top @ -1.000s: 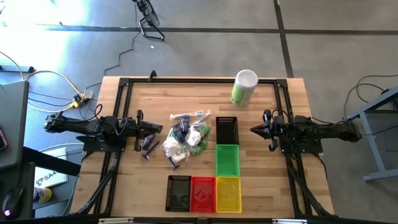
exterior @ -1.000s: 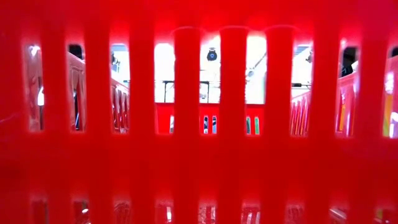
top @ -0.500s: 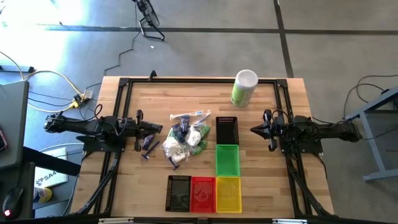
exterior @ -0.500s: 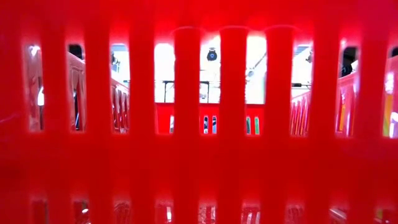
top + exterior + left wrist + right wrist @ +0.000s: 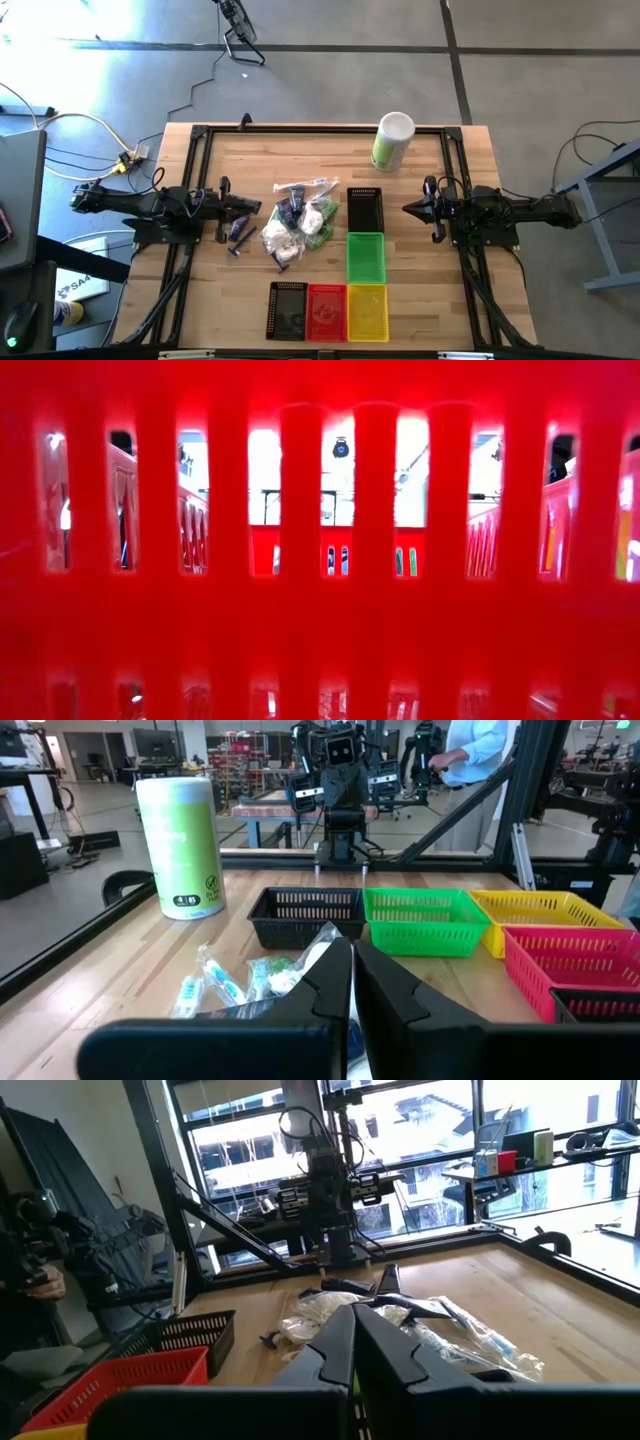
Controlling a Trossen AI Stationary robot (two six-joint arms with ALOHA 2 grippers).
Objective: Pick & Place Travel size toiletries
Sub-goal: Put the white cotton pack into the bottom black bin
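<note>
The travel size toiletries (image 5: pixel 297 222) lie in a loose heap at the table's middle: white pouches, dark blue tubes, small green bottles and clear-wrapped sticks (image 5: pixel 215 985). Two dark blue pieces lie apart, left of the heap. My left gripper (image 5: pixel 258 207) is shut and held level just left of the heap, above the table. My right gripper (image 5: pixel 407 209) is shut and held level to the right of the black basket. Neither touches anything. The heap shows in the right wrist view (image 5: pixel 400 1320) too.
A black basket (image 5: pixel 364 208) and a green one (image 5: pixel 365 257) stand right of the heap. Black (image 5: pixel 288 310), red (image 5: pixel 326 311) and yellow (image 5: pixel 367 311) baskets line the near edge. A tall green-and-white canister (image 5: pixel 392 141) stands at the far edge. The red basket's wall (image 5: pixel 320 540) fills the low view.
</note>
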